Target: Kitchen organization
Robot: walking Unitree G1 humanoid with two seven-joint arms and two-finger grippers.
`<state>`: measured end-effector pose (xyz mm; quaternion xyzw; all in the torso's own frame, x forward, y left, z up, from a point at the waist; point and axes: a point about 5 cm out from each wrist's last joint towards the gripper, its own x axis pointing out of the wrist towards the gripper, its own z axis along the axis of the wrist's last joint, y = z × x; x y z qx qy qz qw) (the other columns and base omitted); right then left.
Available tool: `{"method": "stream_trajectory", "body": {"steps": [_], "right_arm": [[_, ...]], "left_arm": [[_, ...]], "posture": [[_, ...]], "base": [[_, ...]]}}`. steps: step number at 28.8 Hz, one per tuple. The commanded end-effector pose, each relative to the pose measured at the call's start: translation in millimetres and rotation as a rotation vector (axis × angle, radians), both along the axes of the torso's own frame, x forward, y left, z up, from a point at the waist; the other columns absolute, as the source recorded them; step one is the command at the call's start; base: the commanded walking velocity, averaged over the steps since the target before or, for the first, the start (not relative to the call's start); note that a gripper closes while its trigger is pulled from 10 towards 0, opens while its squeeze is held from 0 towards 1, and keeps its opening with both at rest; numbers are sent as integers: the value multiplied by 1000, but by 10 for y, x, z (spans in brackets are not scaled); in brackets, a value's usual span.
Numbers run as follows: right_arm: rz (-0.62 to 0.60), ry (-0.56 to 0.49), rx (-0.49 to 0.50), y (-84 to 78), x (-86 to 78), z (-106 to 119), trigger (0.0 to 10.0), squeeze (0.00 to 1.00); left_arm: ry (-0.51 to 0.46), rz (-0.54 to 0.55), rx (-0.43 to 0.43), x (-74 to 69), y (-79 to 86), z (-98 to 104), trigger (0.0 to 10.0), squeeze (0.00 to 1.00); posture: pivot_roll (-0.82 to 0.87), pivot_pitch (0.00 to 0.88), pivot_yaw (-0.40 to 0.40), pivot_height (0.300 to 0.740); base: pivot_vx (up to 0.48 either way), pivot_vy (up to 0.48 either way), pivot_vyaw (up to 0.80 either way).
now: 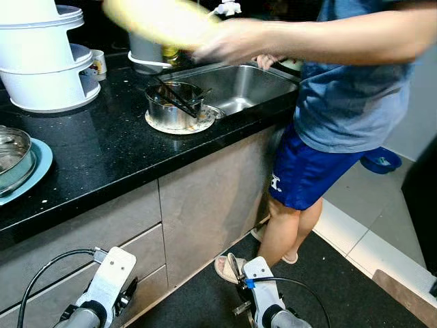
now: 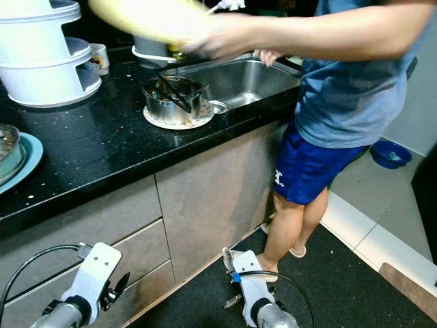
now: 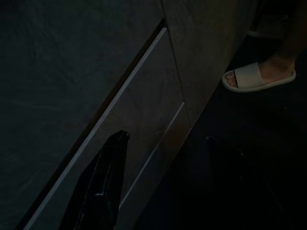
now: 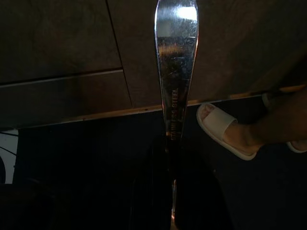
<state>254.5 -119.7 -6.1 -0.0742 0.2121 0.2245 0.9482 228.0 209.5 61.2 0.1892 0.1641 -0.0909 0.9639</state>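
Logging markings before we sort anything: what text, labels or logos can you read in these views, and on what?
"STAINLESS STEEL": stamped along the handle of the metal utensil held in the right end effector, read from the right wrist view.
White logo on the person's blue shorts: a mark, too blurred to read.
Small printed cup by the white tiered rack: print too small to read.

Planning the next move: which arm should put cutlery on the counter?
Right, probably. The right gripper has its jaws shut on a steel utensil handle; the left gripper hangs open with nothing between its jaws.
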Motion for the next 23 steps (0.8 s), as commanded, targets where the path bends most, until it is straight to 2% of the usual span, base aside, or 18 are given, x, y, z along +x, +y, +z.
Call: {"method": "stream_trajectory", "body": {"steps": [1, 23], "right_arm": [[-5, 7, 0, -16, -21, -25, 10000, 0], [-1, 17, -8, -23, -47, -55, 10000, 0]], "left_arm": [[15, 0, 1, -37, -5, -36, 10000, 0], [18, 4, -5, -44, 3, -26, 10000, 0]], "posture": [[-42, 119, -53, 740], [-40, 123, -56, 740]], "base": [[0, 0, 0], [0, 0, 0]]}}
